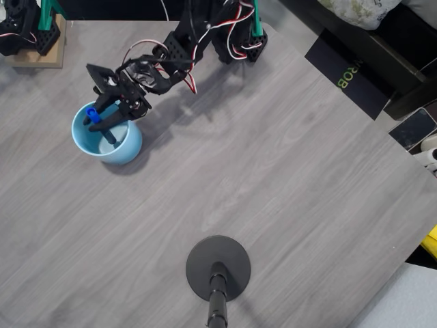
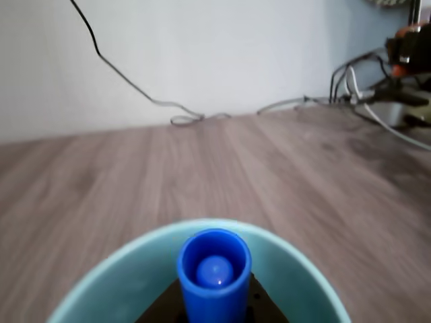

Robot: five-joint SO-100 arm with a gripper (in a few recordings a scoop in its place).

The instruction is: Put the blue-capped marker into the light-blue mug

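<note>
Marker (image 1: 95, 119) stood inside the mug (image 1: 126, 149), blue cap up, leaning toward the rim on the picture's left in the overhead view; the wrist view showed the cap (image 2: 214, 274) end-on, framed by the rim. Pincer (image 1: 109, 116) was clamped on the marker's barrel above the mug. Judged step: release. Part the jaws only slightly, then lift straight up, clear of the rim. The bench (image 1: 273, 171) lay open to the right; the stand base (image 1: 218, 268) sat well apart.
</note>
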